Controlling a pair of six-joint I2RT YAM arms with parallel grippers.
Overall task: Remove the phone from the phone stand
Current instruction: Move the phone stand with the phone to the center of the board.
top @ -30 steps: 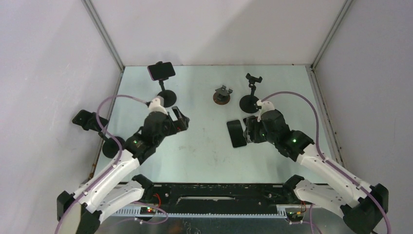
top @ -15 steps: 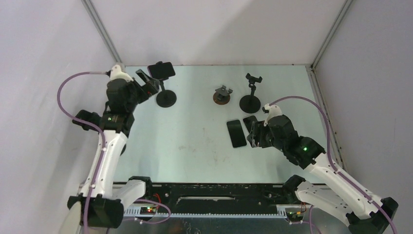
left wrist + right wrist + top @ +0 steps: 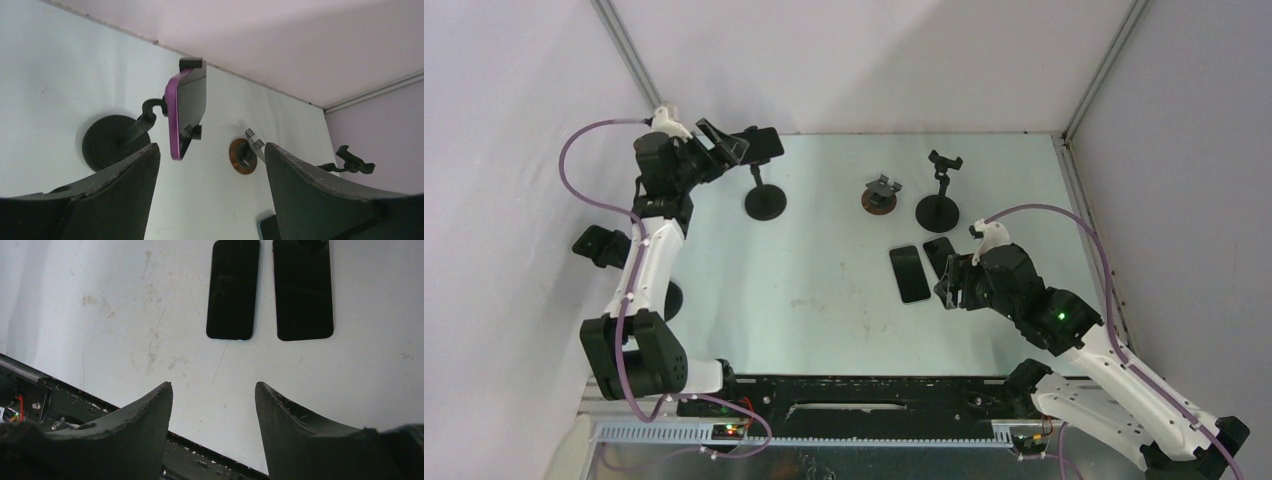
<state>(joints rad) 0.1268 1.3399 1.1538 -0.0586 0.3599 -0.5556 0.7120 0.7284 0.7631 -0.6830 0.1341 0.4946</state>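
A phone with a purple edge (image 3: 760,145) sits clamped sideways in a black phone stand (image 3: 765,203) at the back left. In the left wrist view the phone (image 3: 186,112) stands just beyond my fingertips, nearer the left finger (image 3: 135,175), above the stand's round base (image 3: 105,142). My left gripper (image 3: 727,148) hovers right beside the phone, on its left, jaws open and empty (image 3: 211,150). My right gripper (image 3: 951,280) hangs open and empty (image 3: 214,385) over the table, near two phones lying flat.
Two dark phones (image 3: 910,272) (image 3: 940,252) lie side by side right of centre. An empty black stand (image 3: 941,190) and a small brown-based holder (image 3: 882,194) stand at the back. The left wall runs close behind my left arm.
My left arm has swung from mid-table to the back left, up to the phone on the stand. My right gripper has barely moved and is still beside the flat phones.
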